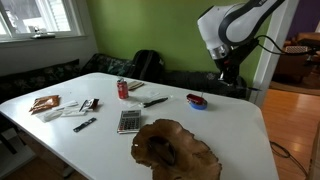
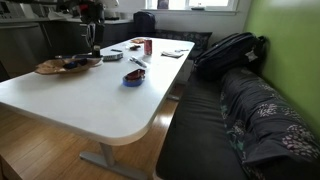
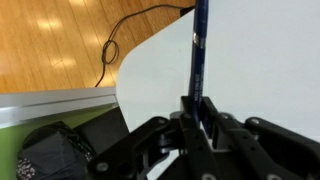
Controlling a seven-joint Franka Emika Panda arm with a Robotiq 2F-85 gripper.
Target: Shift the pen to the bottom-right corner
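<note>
In an exterior view, on the table [image 1: 240,130], the calculator [image 1: 129,121] lies behind the wooden slab [image 1: 176,150], the can [image 1: 123,89] behind the calculator, and the dish [image 1: 197,100] to their right. In the wrist view the pen [image 3: 197,50] sits between the fingers [image 3: 185,120], with the table's rounded corner [image 3: 135,80] to its left.

Green walls [image 1: 150,25] and a bright window [image 1: 35,15] enclose the room. Daylight glares off the wood floor [image 3: 50,40]. A dark cushioned bench [image 2: 200,135] runs beside the glossy white worktop [image 2: 90,100].
</note>
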